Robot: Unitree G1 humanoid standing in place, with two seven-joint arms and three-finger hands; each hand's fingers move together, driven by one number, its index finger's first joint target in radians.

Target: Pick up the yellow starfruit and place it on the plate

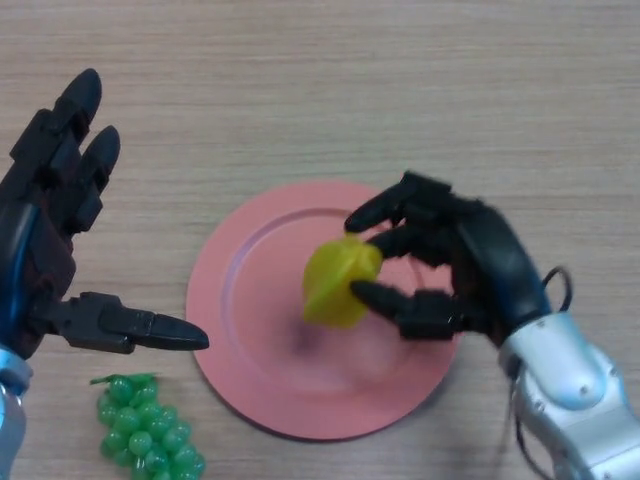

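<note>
One ridged, glossy yellow starfruit (340, 280) sat over the middle of the round pink plate (250, 330), pinched by the right hand (470, 265). Left hand (50, 220) spread wide beside the plate. Knobbly green grapes (145, 425) lay on the wood-grain counter (350, 80).

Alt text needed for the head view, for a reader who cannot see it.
The right hand holds a yellow starfruit over a pink plate on a wooden table. The left hand rests open at left, above green grapes.
</note>
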